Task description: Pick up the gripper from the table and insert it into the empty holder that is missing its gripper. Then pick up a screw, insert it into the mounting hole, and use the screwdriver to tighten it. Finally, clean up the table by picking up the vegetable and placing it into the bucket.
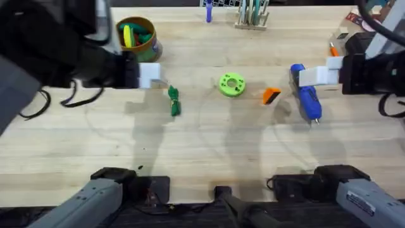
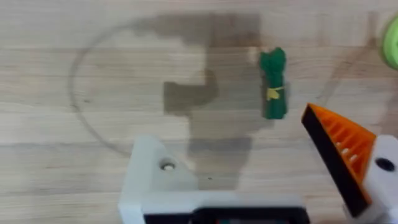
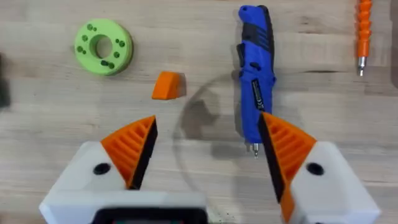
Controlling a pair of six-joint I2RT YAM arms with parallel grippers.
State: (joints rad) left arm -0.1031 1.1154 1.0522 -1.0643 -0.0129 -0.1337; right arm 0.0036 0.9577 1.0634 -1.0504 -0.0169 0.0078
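Nothing is done yet: we see the gripper [image 1: 271, 95] loose mid-table [image 1: 202, 158], the screwdriver [image 1: 307, 98] beside it, the vegetable [image 1: 174, 101] outside the bucket [image 1: 138, 37], our right gripper [image 3: 208, 146] spread, and our left gripper [image 2: 255, 168] spread too.

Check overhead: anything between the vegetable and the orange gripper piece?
Yes. The lime-green ring disc lies between the vegetable and the gripper; otherwise bare table.

We note a light-wood table [image 1: 202, 152]; dark-green vegetable [image 1: 174, 101] with a yellow band; lime-green disc [image 1: 231, 85]; orange gripper [image 1: 271, 95]; bright-blue screwdriver [image 1: 307, 98]; bucket [image 1: 150, 45] orange-rimmed, green-sided; white fingers with orange ribbed pads [image 3: 132, 146].
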